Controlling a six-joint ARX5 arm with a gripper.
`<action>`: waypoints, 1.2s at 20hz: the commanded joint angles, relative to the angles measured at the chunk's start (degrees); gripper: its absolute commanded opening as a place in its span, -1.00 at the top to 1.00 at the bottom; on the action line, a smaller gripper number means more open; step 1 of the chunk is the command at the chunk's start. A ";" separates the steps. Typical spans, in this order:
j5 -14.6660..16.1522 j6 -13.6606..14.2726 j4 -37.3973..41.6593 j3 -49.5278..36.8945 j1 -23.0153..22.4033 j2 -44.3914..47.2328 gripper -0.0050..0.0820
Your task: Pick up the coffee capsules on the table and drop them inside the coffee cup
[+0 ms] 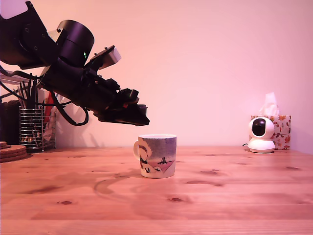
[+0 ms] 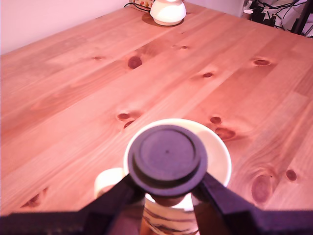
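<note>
A blackish coffee capsule [image 2: 166,159], seen flat end on in the wrist view, sits clamped between my gripper's two dark fingers [image 2: 122,193]. My gripper [image 2: 166,188] is shut on it, above the rim of the cream coffee cup [image 2: 220,159]. In the exterior view the gripper [image 1: 141,115] hangs tilted downward just above and to the left of the cup [image 1: 156,156]. The cup stands upright on the pine table [image 1: 220,196], its handle toward that view's left. The capsule is hidden by the fingers in the exterior view.
A white dome camera [image 1: 261,134] and a floral tissue box [image 1: 282,128] stand at the exterior view's far right. A wire-mesh pen holder [image 1: 32,128] and stacked cork coasters [image 1: 12,152] sit at its far left. Cables [image 2: 281,10] lie past the table's far corner.
</note>
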 commanded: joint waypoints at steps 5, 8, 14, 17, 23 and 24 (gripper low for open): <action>0.28 0.74 3.93 0.87 0.07 1.68 0.54; 0.28 1.77 3.91 0.87 0.07 1.73 0.54; 0.50 1.79 4.07 0.87 0.04 2.32 0.54; 0.50 1.79 4.70 0.87 0.04 2.36 0.33; 0.57 3.28 5.99 0.87 0.07 2.36 -0.16; 0.74 3.30 5.99 0.87 0.07 2.36 -0.16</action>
